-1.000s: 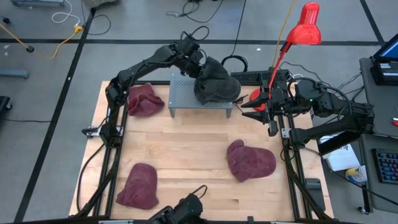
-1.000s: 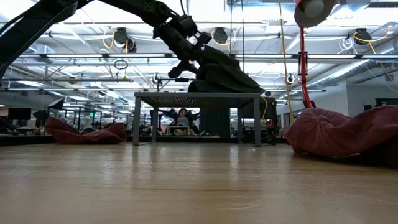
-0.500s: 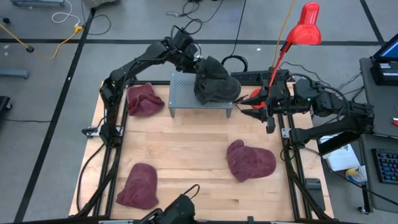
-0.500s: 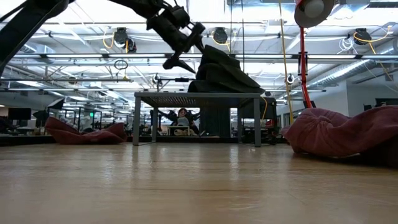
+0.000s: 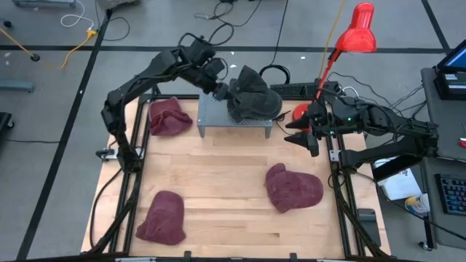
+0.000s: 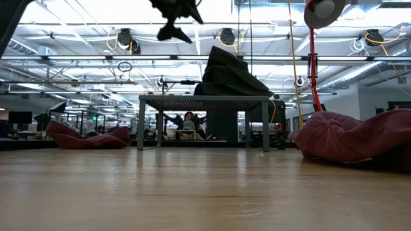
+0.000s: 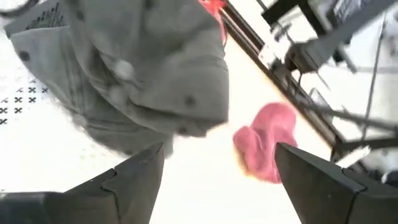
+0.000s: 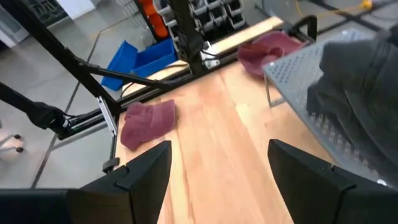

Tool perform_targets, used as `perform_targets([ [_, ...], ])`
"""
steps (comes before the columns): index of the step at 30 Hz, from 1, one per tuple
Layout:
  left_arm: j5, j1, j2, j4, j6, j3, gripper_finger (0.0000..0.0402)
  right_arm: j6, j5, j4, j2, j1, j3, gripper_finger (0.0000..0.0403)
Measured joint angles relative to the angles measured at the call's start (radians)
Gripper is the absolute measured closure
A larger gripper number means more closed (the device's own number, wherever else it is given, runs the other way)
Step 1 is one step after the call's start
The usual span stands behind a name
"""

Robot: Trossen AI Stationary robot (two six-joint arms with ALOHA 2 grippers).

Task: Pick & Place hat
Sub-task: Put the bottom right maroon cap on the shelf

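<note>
A dark grey hat (image 5: pixel 252 100) lies crumpled on a perforated metal stand (image 5: pixel 211 113) at the table's far middle; it also shows in the low view (image 6: pixel 228 76). My left gripper (image 5: pixel 218 87) hangs open above the stand's left part, clear of the hat (image 7: pixel 143 68). It sits high up in the low view (image 6: pixel 174 16). My right gripper (image 5: pixel 295 133) stands open just right of the stand, with nothing between its fingers, and the hat (image 8: pixel 367 81) is ahead of it.
Three maroon hats lie on the wooden table: far left (image 5: pixel 169 116), near left (image 5: pixel 162 217) and near right (image 5: pixel 293 187). A red lamp (image 5: pixel 354 33) stands beyond the far right corner. The table's middle is bare wood (image 5: pixel 218 167).
My left gripper has opened, let go of the dark grey hat, and risen away toward the table's far left. The hat stays on the stand, with its peak standing up. My right gripper has drawn back a little from the stand.
</note>
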Motion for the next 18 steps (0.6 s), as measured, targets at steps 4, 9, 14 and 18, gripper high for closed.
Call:
perform_targets([
  [4,-0.063,-0.072,-0.054,-0.084,0.063,0.0,0.0101,0.055,0.002,-0.02,0.0,0.0,0.0,0.0145],
  [9,-0.137,-0.167,-0.12,-0.188,0.081,0.0,0.01,0.147,0.002,-0.051,0.0,0.0,0.0,0.0148],
  [14,-0.232,-0.27,-0.18,-0.233,0.06,0.0,0.0089,0.229,0.002,-0.102,0.003,0.0,0.0,0.0149],
  [18,-0.285,-0.357,-0.217,-0.238,0.052,0.0,0.0081,0.319,0.002,-0.168,0.003,0.0,0.0,0.0149],
])
